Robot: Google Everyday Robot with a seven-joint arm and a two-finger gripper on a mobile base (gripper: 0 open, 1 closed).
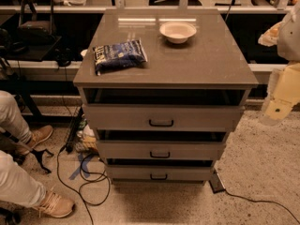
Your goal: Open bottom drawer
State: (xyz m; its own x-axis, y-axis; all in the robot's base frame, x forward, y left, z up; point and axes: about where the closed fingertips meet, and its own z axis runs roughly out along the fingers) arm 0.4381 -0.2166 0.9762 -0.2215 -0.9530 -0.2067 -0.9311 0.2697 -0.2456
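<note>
The grey-brown cabinet (164,64) stands in the middle of the camera view with three drawer fronts. The bottom drawer (136,173) is the lowest and slimmest, with a small black bar handle (159,176) at its centre. Its front sits about in line with the fronts of the middle drawer (126,150) and the top drawer (117,117). My gripper (276,110) hangs at the right edge of the view. It is to the right of the cabinet, higher than the cabinet top, apart from it and well above the bottom drawer's handle.
A blue snack bag (119,55) and a white bowl (177,32) lie on the cabinet top. A person's legs and shoes (51,204) are at the left. Black cables (86,182) trail on the floor left of the cabinet, and another cable (253,201) at the right.
</note>
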